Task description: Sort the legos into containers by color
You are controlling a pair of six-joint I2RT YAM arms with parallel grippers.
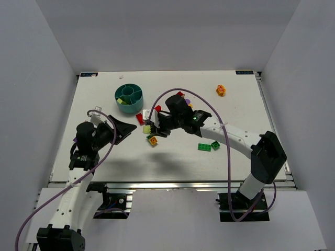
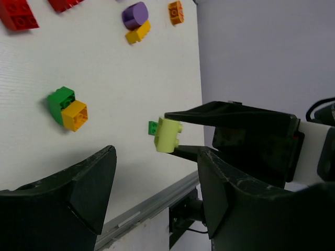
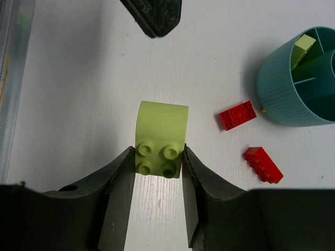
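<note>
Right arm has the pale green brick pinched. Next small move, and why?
Probably hold the right gripper's brick out to the open left gripper and let go only once the left one has closed on it. The pale green brick is clamped in the right jaws, and the left gripper is open close by.

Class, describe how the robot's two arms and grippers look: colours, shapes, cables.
The left arm and right arm have white links with black joints. A purple cable loops along each. The left gripper and right gripper each carry two broad, black, wedge-shaped fingers with scuffed surfaces. A small green light shows on the right wrist.
</note>
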